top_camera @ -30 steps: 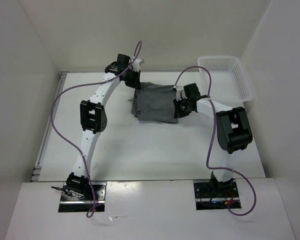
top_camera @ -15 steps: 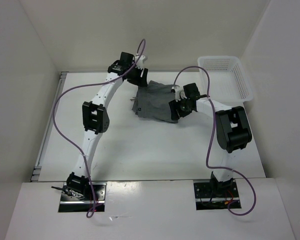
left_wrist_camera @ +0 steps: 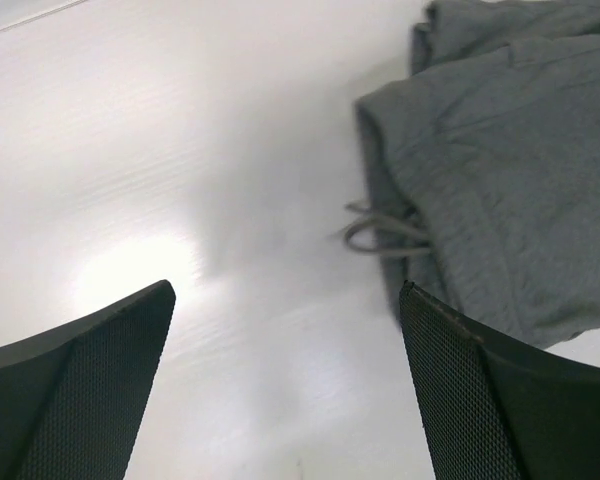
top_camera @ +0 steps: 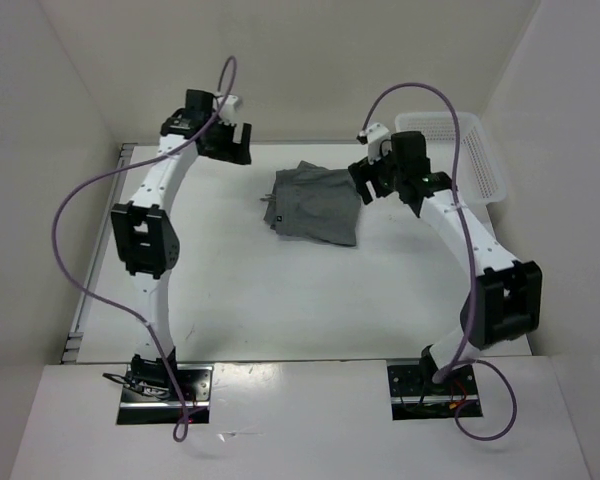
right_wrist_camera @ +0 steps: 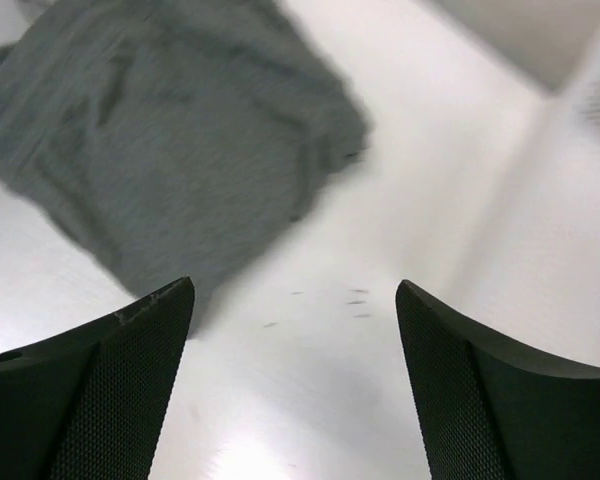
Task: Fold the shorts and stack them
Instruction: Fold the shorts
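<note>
The grey shorts (top_camera: 315, 205) lie in a folded bundle on the white table, back of centre, and neither gripper touches them. My left gripper (top_camera: 236, 148) hovers open off their back left. Its wrist view shows the shorts (left_wrist_camera: 510, 150) at the upper right with a loose drawstring (left_wrist_camera: 380, 235), and only bare table between the wide-apart fingertips (left_wrist_camera: 285, 300). My right gripper (top_camera: 364, 184) hangs open just past their right edge. From its wrist the shorts (right_wrist_camera: 170, 130) fill the upper left, with nothing between the fingertips (right_wrist_camera: 295, 290).
A white mesh basket (top_camera: 483, 150) stands at the back right corner, close behind the right arm, and shows as a blur (right_wrist_camera: 598, 70) in the right wrist view. White walls enclose the table on the left, back and right.
Both grippers opened and let go of the shorts. The left arm drew back to the left, the right arm lifted and swung right toward the basket. The shorts settled flat.
</note>
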{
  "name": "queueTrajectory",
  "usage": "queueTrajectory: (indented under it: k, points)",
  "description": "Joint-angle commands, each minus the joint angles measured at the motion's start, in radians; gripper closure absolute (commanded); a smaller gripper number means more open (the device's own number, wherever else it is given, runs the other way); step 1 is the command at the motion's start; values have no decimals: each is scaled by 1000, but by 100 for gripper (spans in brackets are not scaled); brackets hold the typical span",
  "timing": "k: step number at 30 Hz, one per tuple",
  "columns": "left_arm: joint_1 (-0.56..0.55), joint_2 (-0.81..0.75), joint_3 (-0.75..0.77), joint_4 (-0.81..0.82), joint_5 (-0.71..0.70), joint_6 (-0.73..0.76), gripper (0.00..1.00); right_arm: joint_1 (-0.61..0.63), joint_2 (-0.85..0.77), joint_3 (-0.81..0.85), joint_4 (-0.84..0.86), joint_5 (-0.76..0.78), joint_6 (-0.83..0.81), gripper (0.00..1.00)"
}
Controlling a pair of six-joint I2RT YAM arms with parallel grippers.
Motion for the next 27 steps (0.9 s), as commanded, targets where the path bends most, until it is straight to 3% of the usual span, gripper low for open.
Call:
queueTrajectory:
  k: [1,4,9,14,27]
  points:
    - [57,-205,-124,15,-48,4,0,8,-133,-11,91,235,-64,13]
    - [79,-337,-291,67,-120,4,0,-11,-231,-83,217,377,-112,11]
    - [79,-523,-602,136,-146,4,0,-112,-358,-178,237,377,-103,11]
    - [99,-658,-788,199,-164,4,0,-152,-524,-303,226,389,-78,10]
    - [119,-855,-1020,284,-230,4,0,-225,-911,-521,142,368,-40,9]
